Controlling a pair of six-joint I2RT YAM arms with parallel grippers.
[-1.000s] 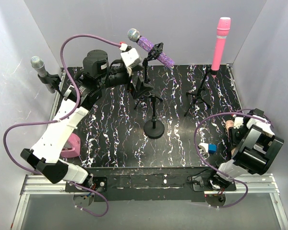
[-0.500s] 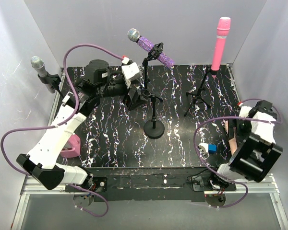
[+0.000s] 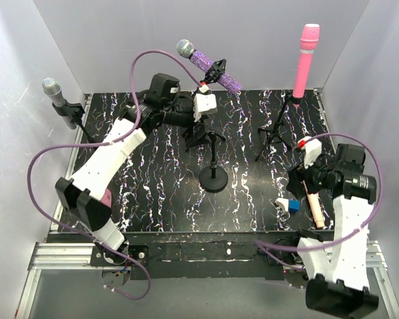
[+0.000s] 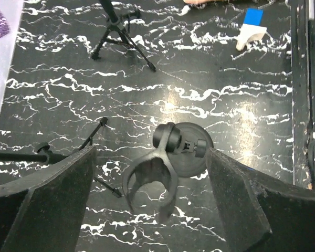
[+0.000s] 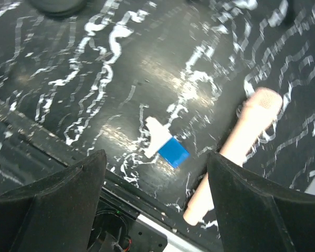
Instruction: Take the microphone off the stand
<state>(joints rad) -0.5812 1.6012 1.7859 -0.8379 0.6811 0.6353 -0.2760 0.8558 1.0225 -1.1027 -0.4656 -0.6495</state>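
Both grippers gape empty: the right gripper [image 5: 156, 156] hovers over a peach microphone [image 5: 236, 142] on the table [image 3: 153, 199]. Farther back, the left gripper [image 4: 149, 151] hangs above an empty clip [image 4: 149, 181]; beyond, the purple microphone [image 3: 209, 64] sits clipped in its stand [image 3: 218, 70].

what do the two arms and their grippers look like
The left arm and right arm have white shells and black joints, each trailed by a looping purple cable. Each wrist carries a white block; the right one shows a small red tab. The left gripper and right gripper have broad matte black fingers.
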